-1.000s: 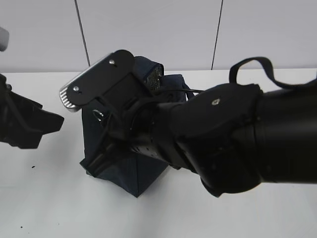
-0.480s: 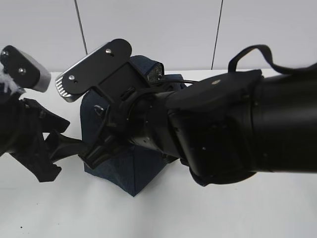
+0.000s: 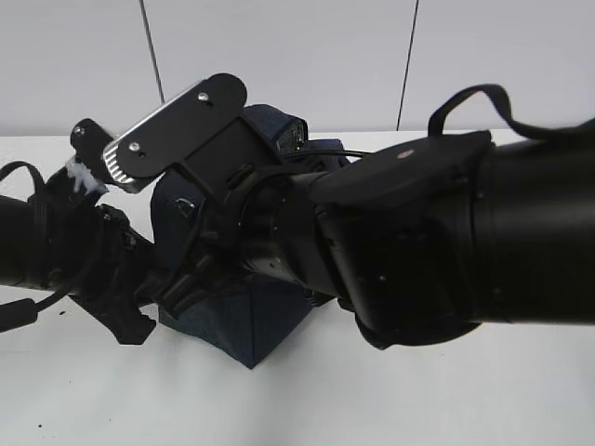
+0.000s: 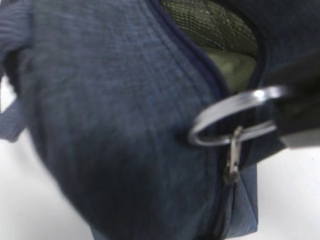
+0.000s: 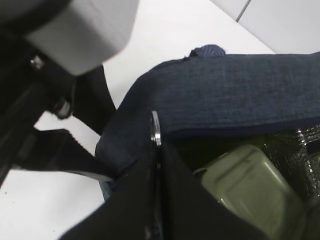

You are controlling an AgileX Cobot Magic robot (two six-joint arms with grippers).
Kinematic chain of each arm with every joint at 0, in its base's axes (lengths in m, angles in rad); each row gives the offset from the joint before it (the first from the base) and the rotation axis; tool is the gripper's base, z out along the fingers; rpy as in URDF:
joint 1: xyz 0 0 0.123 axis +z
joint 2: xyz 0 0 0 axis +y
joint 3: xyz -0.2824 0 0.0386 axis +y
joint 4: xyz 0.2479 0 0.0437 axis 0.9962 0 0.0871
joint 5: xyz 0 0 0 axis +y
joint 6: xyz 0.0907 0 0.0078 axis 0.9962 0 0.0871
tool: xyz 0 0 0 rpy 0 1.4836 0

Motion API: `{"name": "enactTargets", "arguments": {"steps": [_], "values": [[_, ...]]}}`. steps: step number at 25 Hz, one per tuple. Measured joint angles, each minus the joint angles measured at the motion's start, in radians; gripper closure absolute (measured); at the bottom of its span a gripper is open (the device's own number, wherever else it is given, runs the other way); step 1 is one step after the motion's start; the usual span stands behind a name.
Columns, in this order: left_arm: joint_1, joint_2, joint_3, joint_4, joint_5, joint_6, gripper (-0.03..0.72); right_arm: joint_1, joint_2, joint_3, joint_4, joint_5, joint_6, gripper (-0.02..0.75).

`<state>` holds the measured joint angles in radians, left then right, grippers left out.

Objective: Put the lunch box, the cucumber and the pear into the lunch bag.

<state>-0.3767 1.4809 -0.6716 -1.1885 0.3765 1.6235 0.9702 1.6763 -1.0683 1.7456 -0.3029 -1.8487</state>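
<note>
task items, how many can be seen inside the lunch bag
1: the lunch box sits inside the open lunch bag. The cucumber and pear are not visible; they may be hidden deeper.

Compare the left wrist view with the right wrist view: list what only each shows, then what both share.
Only the left wrist view shows the metal ring pull face-on, with the small zipper slider hanging below it.

Only the right wrist view shows the left gripper beside the bag, and the ring pinched edge-on in the right gripper.

Both show the lunch bag open, with the lunch box and its pale green lid inside. Neither shows the cucumber or pear.
</note>
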Motion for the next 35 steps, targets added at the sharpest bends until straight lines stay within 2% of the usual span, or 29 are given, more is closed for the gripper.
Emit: {"name": "enactTargets", "arguments": {"steps": [2, 5, 11, 20, 24, 27, 32, 35], "values": [[0.000, 0.031, -0.006, -0.010, 0.011, 0.004, 0.613, 0.000, 0.000, 0.000, 0.002, 0.000, 0.000, 0.732], [0.000, 0.067, -0.008, -0.021, 0.039, 0.005, 0.680, 0.000, 0.000, -0.008, 0.025, -0.006, -0.019, 0.732], [0.000, 0.076, -0.010, -0.069, 0.053, 0.005, 0.691, -0.027, 0.000, -0.091, 0.096, -0.077, -0.139, 0.732], [0.000, 0.076, 0.014, -0.110, 0.055, 0.004, 0.694, -0.245, 0.002, -0.157, 0.111, -0.034, -0.159, 0.732], [0.000, 0.056, 0.028, -0.131, 0.055, -0.020, 0.694, -0.270, 0.008, -0.157, 0.107, 0.008, -0.159, 0.732], [0.000, 0.029, 0.036, -0.131, 0.059, -0.062, 0.650, -0.271, 0.008, -0.159, 0.101, 0.044, -0.159, 0.732], [0.000, -0.054, 0.038, -0.127, 0.083, -0.102, 0.389, -0.271, 0.008, -0.159, 0.099, 0.051, -0.159, 0.732], [0.000, -0.114, 0.038, -0.125, 0.094, -0.125, 0.328, -0.271, 0.008, -0.159, 0.097, 0.053, -0.159, 0.732]]}}
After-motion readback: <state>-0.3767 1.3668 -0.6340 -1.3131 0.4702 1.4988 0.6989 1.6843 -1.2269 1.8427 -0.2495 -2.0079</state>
